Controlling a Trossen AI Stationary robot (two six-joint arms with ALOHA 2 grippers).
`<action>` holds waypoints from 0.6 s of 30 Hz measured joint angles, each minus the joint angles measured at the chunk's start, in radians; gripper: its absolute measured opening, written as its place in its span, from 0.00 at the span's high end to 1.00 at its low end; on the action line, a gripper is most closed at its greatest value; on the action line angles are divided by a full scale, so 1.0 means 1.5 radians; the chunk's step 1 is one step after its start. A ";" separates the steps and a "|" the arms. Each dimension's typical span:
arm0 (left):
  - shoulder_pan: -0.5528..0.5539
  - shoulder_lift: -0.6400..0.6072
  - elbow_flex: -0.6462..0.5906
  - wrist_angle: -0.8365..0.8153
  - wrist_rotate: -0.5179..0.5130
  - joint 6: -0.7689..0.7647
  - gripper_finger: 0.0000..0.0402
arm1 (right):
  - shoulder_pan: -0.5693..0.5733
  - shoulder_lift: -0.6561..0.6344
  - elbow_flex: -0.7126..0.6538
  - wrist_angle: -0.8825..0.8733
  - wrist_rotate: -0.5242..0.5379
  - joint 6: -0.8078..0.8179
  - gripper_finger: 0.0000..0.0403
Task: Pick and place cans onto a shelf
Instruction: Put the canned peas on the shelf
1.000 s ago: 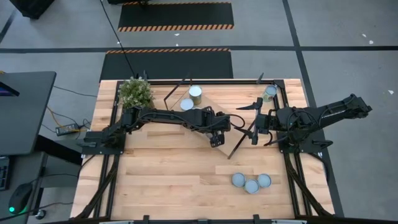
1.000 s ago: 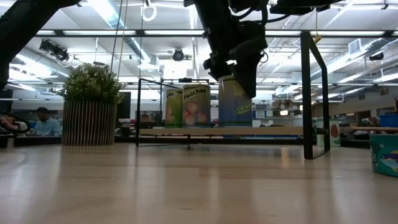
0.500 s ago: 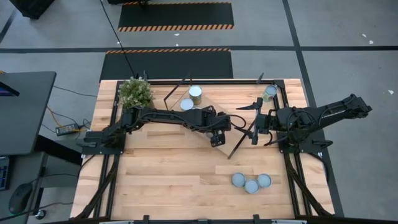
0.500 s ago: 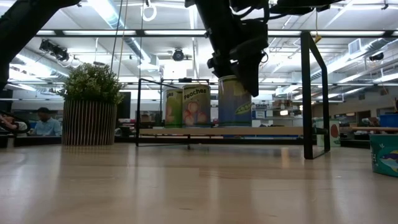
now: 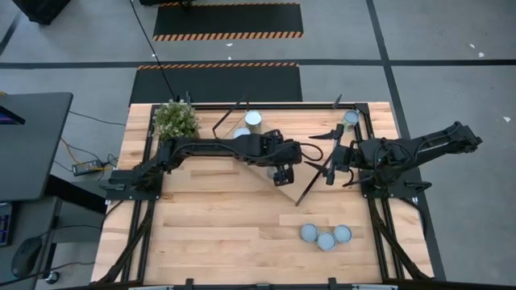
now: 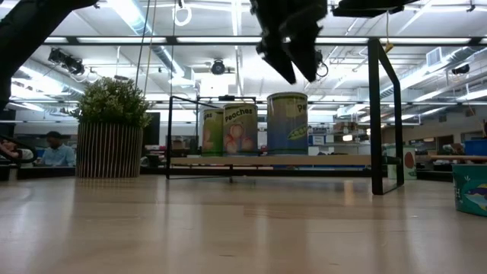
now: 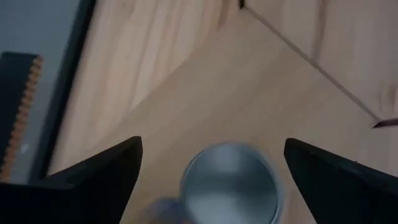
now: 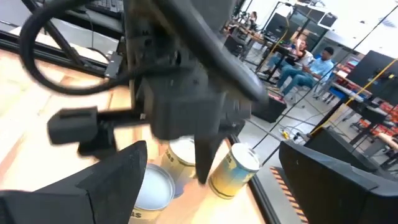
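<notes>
Three cans stand upright on the shelf: two at its left and one farther right. My left gripper hangs open above that right-hand can, clear of its top. In the left wrist view the can's silvery top lies below and between the spread fingers, on the shelf board. My right gripper waits open at the shelf's right end, holding nothing. Three more cans stand on the table near its front right, and one at the far right.
A potted plant stands at the table's far left corner. The shelf's black frame legs rise at its ends. Bare tabletop lies in front of the shelf. People sit in the room beyond the table.
My left gripper has risen straight up from around the right-hand can on the shelf, until its fingers are clear above the can's top. The can stays upright where it stood.
</notes>
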 joint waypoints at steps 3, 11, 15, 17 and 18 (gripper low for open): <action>-0.006 0.000 0.040 -0.077 -0.042 -0.016 0.01 | 0.009 -0.010 0.000 -0.001 0.006 -0.004 0.07; -0.066 -0.037 0.075 -0.207 -0.168 -0.056 0.01 | 0.022 -0.001 0.000 -0.027 -0.035 0.022 0.07; -0.104 -0.077 0.074 -0.262 -0.222 -0.107 0.01 | 0.022 0.026 0.000 -0.014 -0.073 0.031 0.07; -0.124 -0.092 0.073 -0.290 -0.252 -0.140 0.01 | 0.022 0.045 0.000 0.001 -0.074 0.031 0.07; -0.134 -0.100 0.073 -0.303 -0.263 -0.155 0.01 | 0.022 0.056 0.000 0.008 -0.074 0.031 0.07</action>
